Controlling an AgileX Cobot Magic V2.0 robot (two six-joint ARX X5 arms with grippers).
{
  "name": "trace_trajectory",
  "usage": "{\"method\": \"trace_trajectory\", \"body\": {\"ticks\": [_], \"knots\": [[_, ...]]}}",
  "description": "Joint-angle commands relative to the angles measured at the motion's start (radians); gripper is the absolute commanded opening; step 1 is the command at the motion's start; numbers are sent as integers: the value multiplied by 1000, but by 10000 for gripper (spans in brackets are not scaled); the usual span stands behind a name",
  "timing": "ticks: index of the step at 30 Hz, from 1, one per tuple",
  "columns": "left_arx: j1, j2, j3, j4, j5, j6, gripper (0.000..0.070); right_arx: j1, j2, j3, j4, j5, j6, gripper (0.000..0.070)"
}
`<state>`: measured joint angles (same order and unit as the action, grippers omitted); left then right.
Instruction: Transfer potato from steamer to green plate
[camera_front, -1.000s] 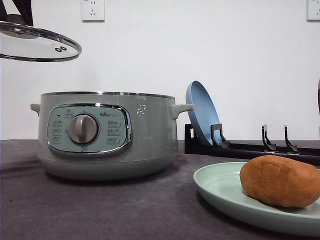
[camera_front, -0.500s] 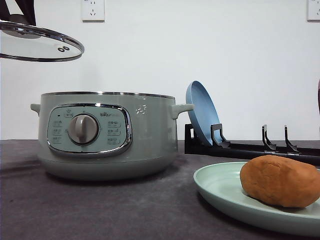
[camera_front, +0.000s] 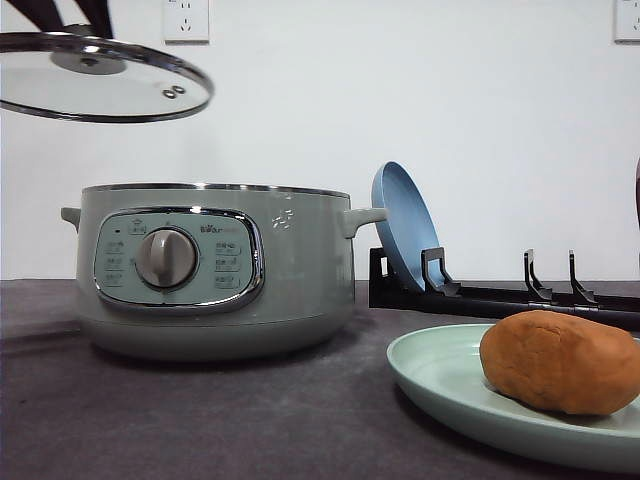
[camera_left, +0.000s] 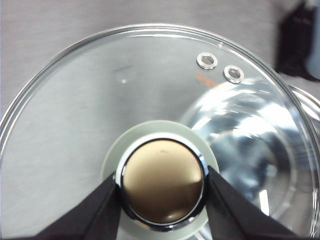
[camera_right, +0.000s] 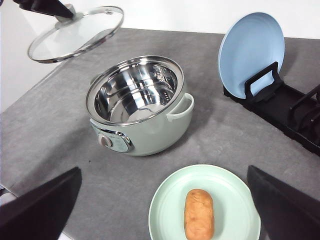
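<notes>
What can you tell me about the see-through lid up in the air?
The glass lid is round and clear, with a shiny metal rim and two small metal-ringed holes near one edge. In its middle sits a pale green knob with a chrome ring and a brassy-looking cap. The left gripper pinches that knob from both sides with its black fingers. The lid hangs nearly level, slightly tilted, above the left side of the open steamer, not touching it.

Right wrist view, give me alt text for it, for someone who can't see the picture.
A potato lies on the green plate on a grey table, between the open fingers of the right end effector. Behind it stands the steamer, open and empty, with the left end effector holding its glass lid above. A blue plate stands in a black rack.
</notes>
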<state>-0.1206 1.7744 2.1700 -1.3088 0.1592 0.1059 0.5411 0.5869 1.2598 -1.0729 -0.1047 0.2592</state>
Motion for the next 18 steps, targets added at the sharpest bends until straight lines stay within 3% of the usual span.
{"method": "trace_trajectory", "body": {"ticks": [1,18], "knots": [[-21,-18,45,28,11,-2,0,5,5,16,7,1,3,700],[-232,-18,45,15,11,-3,0,5,5,16,26,4,3,700]]}}
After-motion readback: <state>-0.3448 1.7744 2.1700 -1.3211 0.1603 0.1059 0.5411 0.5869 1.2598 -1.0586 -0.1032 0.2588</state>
